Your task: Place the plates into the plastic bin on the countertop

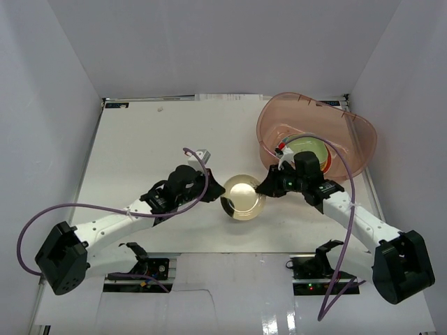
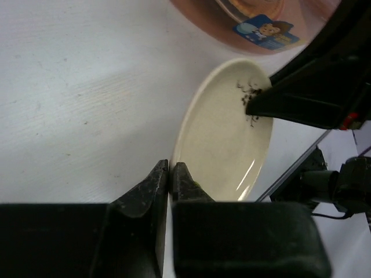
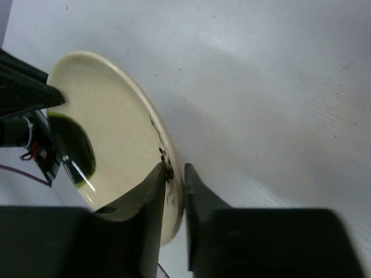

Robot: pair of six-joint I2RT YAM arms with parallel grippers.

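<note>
White tabletop (image 1: 140,139), one plate still outside the plastic bin (image 1: 363,132): left gripper (image 1: 215,190) and right gripper (image 1: 264,187) both clench the gold plate (image 1: 243,199) just beside it; stacked plates (image 1: 305,149) already inside.

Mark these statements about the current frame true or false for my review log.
1. The left gripper and the right gripper pinch opposite rims of one glossy plate. True.
2. That plate lies inside the plastic bin. False: it is outside the bin, over the countertop, between the two arms.
3. The bin already holds a greenish plate. True.
4. The bin stands at the far left of the countertop. False: it stands at the far right.
</note>
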